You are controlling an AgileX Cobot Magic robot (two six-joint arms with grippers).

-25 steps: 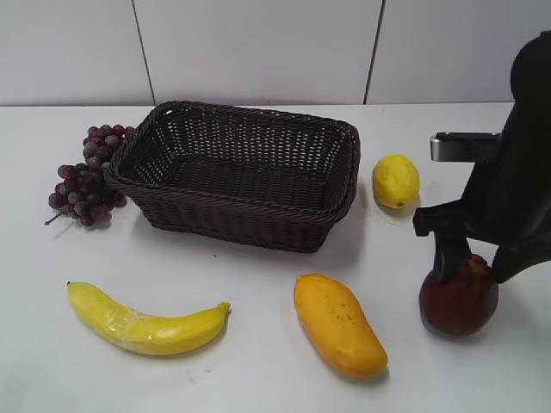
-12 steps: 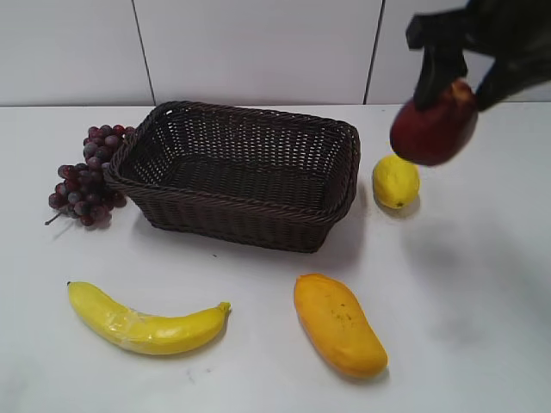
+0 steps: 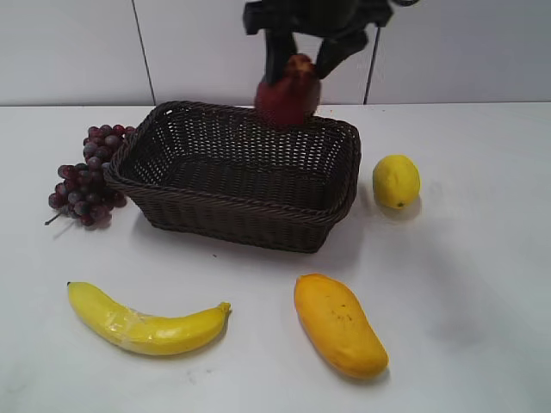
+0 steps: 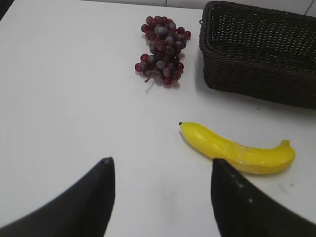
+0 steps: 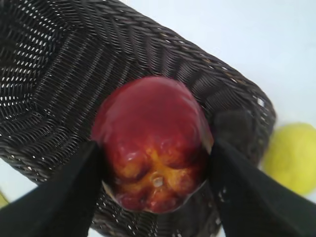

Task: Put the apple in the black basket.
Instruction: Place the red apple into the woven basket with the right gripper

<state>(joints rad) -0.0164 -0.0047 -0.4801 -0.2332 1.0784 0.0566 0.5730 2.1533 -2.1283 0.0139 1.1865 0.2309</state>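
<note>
**Apple aloft over basket, release pending**

Status: the right gripper [image 3: 300, 53] has the apple [image 3: 287, 95] clamped between its two dark fingers, one on each flank of the fruit. The apple hangs in the air above the black basket [image 3: 215, 219], over the basket's far rim toward its right end, not touching the weave. Pick and carry look done. What is left, by my reading: get the fruit squarely over the open interior, lower it, open the fingers, and withdraw. The basket holds nothing that can be seen.

Left gripper [image 4: 163, 197]: fingers spread wide, nothing between them, hanging over bare tabletop [image 4: 74, 98] toward the left edge, near the banana [image 4: 237, 150]. It has no part in the carry.

View differences:
- Exterior view gives the whole layout: grapes [image 3: 86, 176] just left of the basket, banana along the near edge, mango [image 3: 337, 323] near the front centre, lemon [image 3: 396, 181] just right of the basket. It shows the height of the apple above the rim but not how the fingers seat on it.
- Right wrist view looks straight down past the apple [image 5: 153, 143]: finger contact on both sides, basket floor and wall directly beneath, lemon [image 5: 291, 158] outside the rim. It confirms the fruit overlaps the basket's inside.
- Left wrist view alone shows the left gripper; the apple is absent there.
</note>
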